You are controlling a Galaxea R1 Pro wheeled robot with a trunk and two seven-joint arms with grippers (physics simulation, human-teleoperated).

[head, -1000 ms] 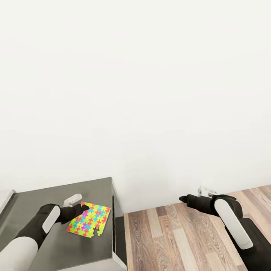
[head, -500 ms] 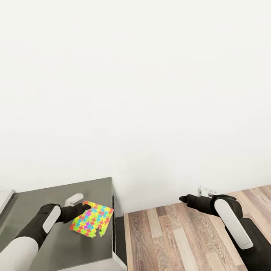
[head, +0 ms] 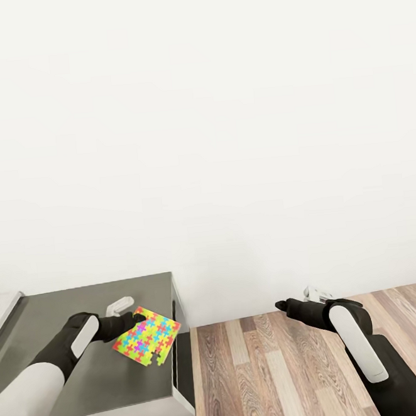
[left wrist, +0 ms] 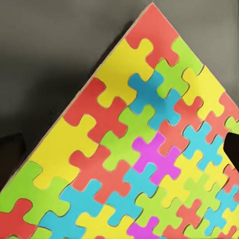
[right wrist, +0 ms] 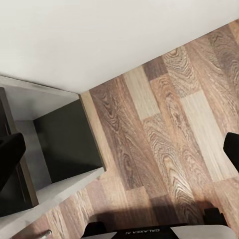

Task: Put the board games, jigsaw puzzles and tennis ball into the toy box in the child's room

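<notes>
Low dark grey cabinet top (head: 91, 382) by white wall: left gripper (head: 139, 317) pushes multicoloured flat jigsaw square (head: 147, 335) by its edge on the cabinet's right end, right gripper (head: 281, 305) idle, jaws apart.

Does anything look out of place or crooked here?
Yes. The jigsaw puzzle sits askew at the edge of the dark grey cabinet, one corner over the side, pushed by the open left gripper. One border piece juts out loosely.
</notes>
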